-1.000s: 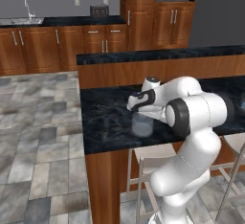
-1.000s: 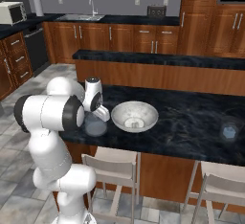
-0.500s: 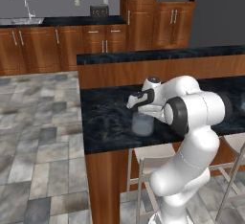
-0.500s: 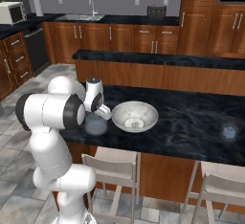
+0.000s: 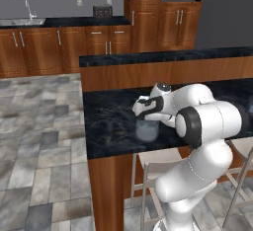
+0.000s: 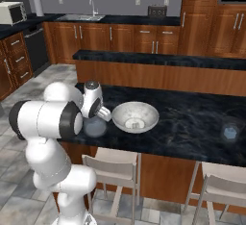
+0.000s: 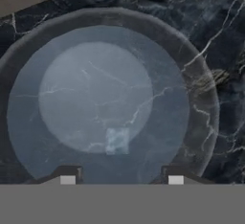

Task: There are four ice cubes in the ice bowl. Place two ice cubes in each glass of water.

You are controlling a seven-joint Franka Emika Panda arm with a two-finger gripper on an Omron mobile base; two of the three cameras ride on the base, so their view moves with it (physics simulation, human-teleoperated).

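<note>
One ice cube [image 7: 117, 140] is seen inside the near glass of water [image 7: 98, 103], straight below the hand [image 7: 121, 180] and just ahead of its fingertips [image 7: 67, 179]; whether it is floating or sunk cannot be told. The glass stands upright on the dark marble bench [image 5: 106, 121], directly under the hand [image 5: 143, 110]. The jaws are parted, tips standing well apart at either side of the glass mouth, and nothing is held between them.

The ice bowl [image 6: 135, 117] sits just beside the glass [image 6: 95, 126], on the side away from the arm's shoulder. Pale cubes [image 6: 136, 124] are made out at its bottom; the count cannot be read. The second glass [image 6: 230, 133] is well apart, far along the bench past the bowl.

Handling, as a judgement: cubes are tiny, light, stiff and likely slick, so each is best pinched across two flat opposite faces, centred between the pads, with a narrow approach. Corner grips are likely to squirt out. The glasses are thin-walled and easily tipped, so drops from just above the rim are advised, with no contact.

Stools [image 6: 113, 167] are tucked under the bench edge below the hand.
</note>
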